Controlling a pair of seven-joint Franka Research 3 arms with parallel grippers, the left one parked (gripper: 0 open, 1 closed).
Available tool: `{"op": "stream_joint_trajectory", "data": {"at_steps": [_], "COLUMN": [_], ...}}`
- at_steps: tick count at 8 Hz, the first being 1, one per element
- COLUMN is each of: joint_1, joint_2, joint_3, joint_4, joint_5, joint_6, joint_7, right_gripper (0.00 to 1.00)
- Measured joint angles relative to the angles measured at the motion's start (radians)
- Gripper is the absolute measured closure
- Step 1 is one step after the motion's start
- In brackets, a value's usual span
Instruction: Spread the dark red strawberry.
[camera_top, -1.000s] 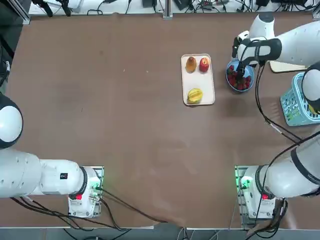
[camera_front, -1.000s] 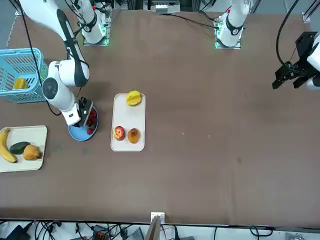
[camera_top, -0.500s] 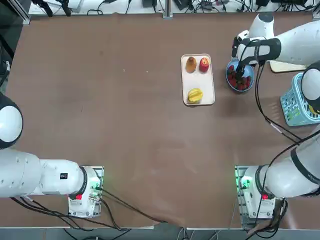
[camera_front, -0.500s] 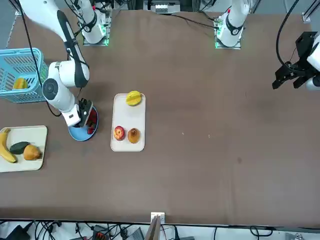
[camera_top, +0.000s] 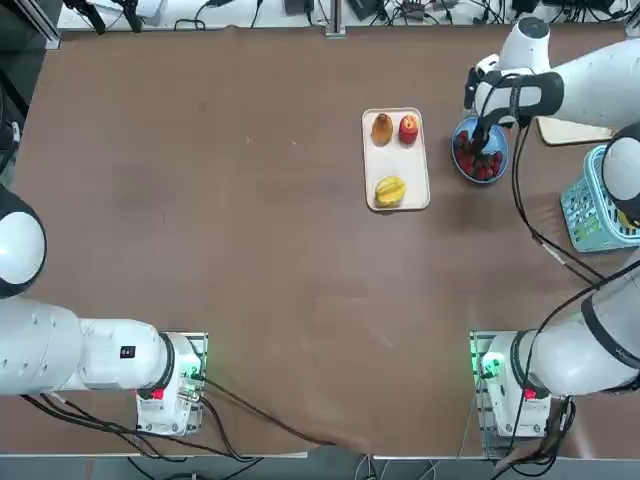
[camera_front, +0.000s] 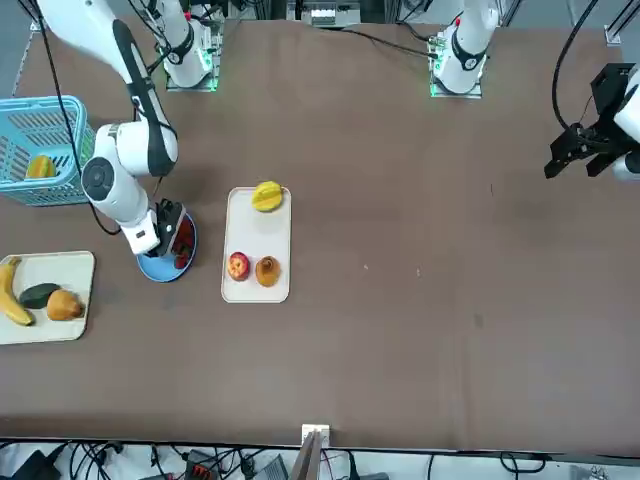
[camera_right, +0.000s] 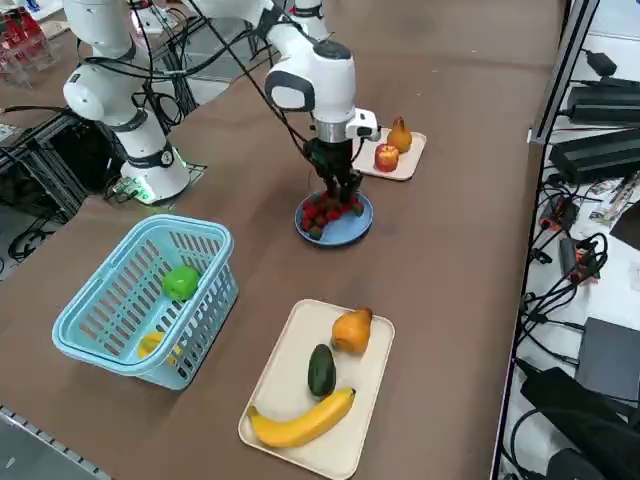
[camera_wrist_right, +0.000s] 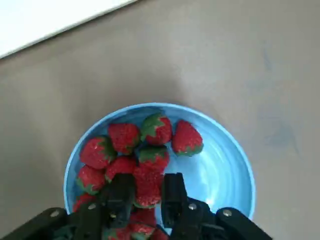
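Note:
Several small dark red strawberries (camera_wrist_right: 145, 145) lie heaped in a blue plate (camera_wrist_right: 220, 170) at the right of the table. The strawberries (camera_top: 478, 162) show partly under my wrist from overhead and as a pile (camera_right: 322, 213) in the side view. My right gripper (camera_wrist_right: 146, 192) hangs just over the plate (camera_right: 352, 230), pointing down. Its two black fingers (camera_wrist_right: 172, 192) sit tight against one strawberry at the heap's near side. The gripper (camera_top: 483, 140) covers part of the plate (camera_front: 155, 268) from above.
A white tray (camera_top: 396, 160) with a pear, an apple and a yellow fruit lies just left of the plate. A light blue basket (camera_right: 120, 300) and a second tray (camera_right: 290, 370) with a banana and other fruit stand toward the table's right edge.
My right wrist has shifted slightly toward the table's far edge over the plate. The plate, the trays and the basket stay where they were.

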Motion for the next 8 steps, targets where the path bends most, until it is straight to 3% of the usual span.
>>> {"op": "stream_joint_trajectory", "data": {"at_steps": [2,4,6,7,8], "joint_1": [-0.014,-0.039,-0.084,-0.099,-0.104], "joint_2": [-0.001,0.019,0.061,0.081,0.096], "joint_3": [-0.001,-0.002,-0.005,-0.006,-0.006], "joint_4": [0.074,0.101,0.132,0.148,0.167], "joint_5": [0.0,-0.011,-0.036,-0.038,-0.038], "joint_6": [-0.082,-0.098,-0.097,-0.097,-0.097], "joint_7": [0.0,-0.007,-0.018,-0.03,-0.035], "right_gripper": [0.67,0.74,0.94,0.95,0.82]}}
